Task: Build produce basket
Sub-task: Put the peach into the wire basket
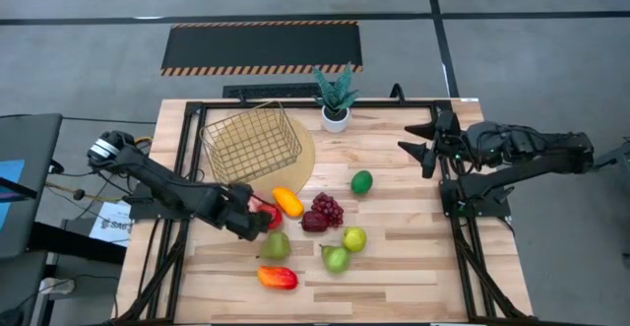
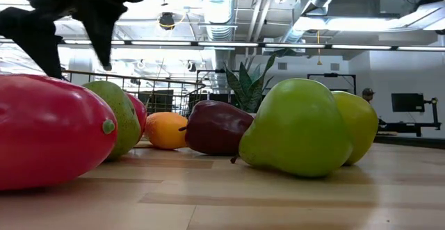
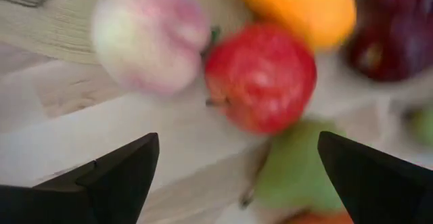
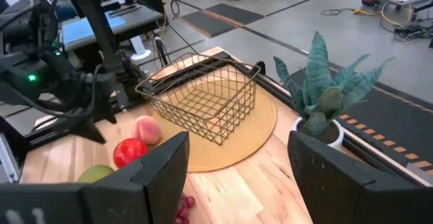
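Observation:
The gold wire basket (image 1: pixel 251 141) stands empty on a round woven mat (image 1: pixel 300 163) at the table's far left. The produce lies on the wood nearer me: a pink peach (image 3: pixel 149 34), a red apple (image 3: pixel 260 75), a yellow-orange mango (image 1: pixel 287 201), purple grapes (image 1: pixel 328 208), a dark red apple (image 1: pixel 314 222), a lime (image 1: pixel 362 181), two green pears (image 1: pixel 275 245) (image 1: pixel 336 258), a yellow-green apple (image 1: pixel 353 237) and a red-orange mango (image 1: pixel 278 277). My left gripper (image 3: pixel 237 176) hangs open, pointing down, just above the red apple and peach. My right gripper (image 1: pixel 425 144) waits open in the air at the far right.
A spiky green plant in a small white pot (image 1: pixel 336 97) stands at the far edge, right of the basket. Black frame rails run along the table's left and right sides. Bare wood lies along the near edge and at the right, near the lime.

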